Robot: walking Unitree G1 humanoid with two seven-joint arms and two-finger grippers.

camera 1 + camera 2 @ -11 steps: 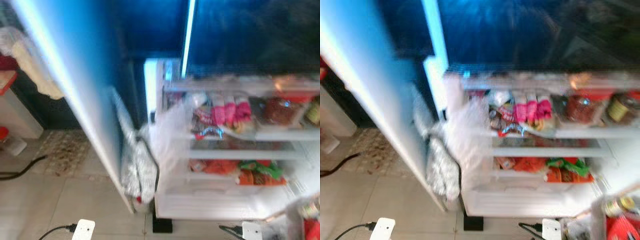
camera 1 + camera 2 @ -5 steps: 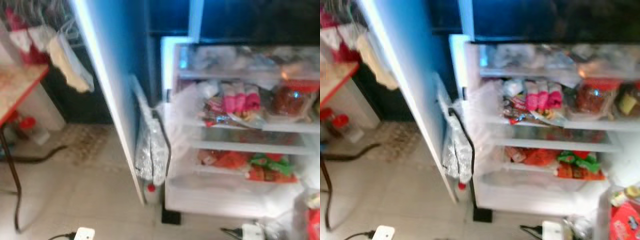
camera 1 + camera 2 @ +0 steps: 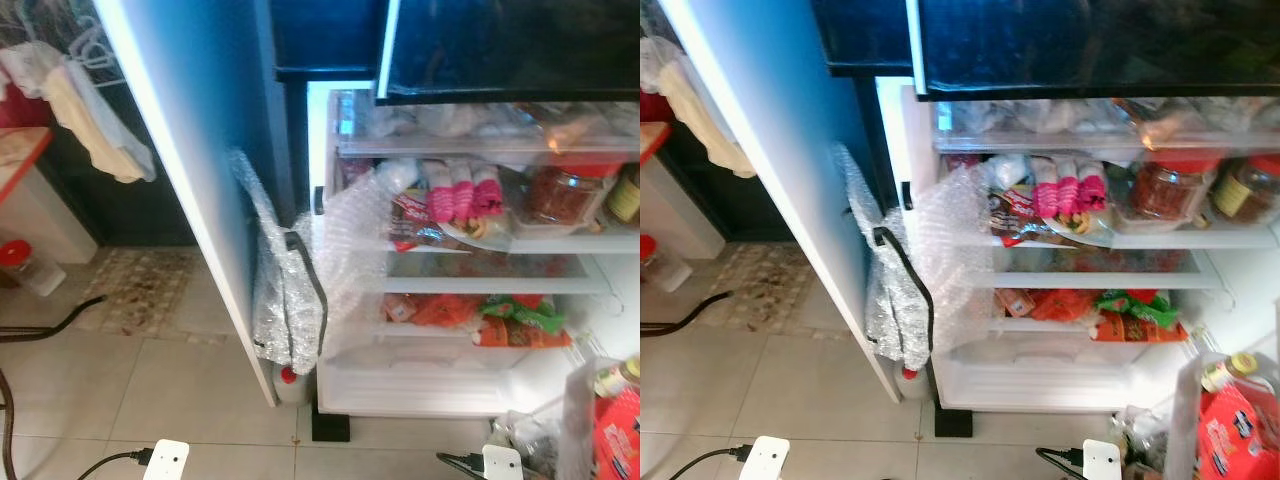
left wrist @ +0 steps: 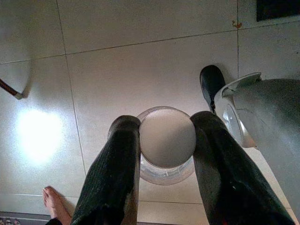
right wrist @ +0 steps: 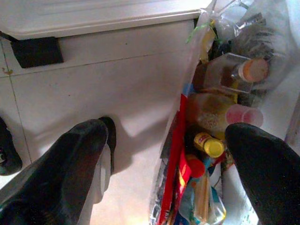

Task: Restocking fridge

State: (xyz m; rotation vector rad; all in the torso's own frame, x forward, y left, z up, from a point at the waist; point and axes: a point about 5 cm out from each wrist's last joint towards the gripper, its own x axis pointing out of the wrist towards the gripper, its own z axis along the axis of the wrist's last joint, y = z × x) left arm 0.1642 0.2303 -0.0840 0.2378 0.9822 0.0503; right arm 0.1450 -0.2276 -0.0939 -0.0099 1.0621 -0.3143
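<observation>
The fridge (image 3: 330, 390) stands open w/ its shelves full of food: a red jar (image 3: 560, 195), pink packs (image 3: 460, 190), orange bags (image 3: 440, 310). Bubble wrap (image 3: 285, 300) hangs by the door.

The left gripper (image 4: 166, 140) is closed on a clear jar (image 4: 167, 138) w/ a pale round lid, one black finger (image 4: 119, 159) on each side, held low over the floor tiles. The jar looks hard and smooth, prob slippery (maybe breakable too), so a grip on the sides just under the lid seems best.

The right gripper (image 5: 168, 154) is spread wide and empty, above a shelf of bottles on the open fridge door.
</observation>
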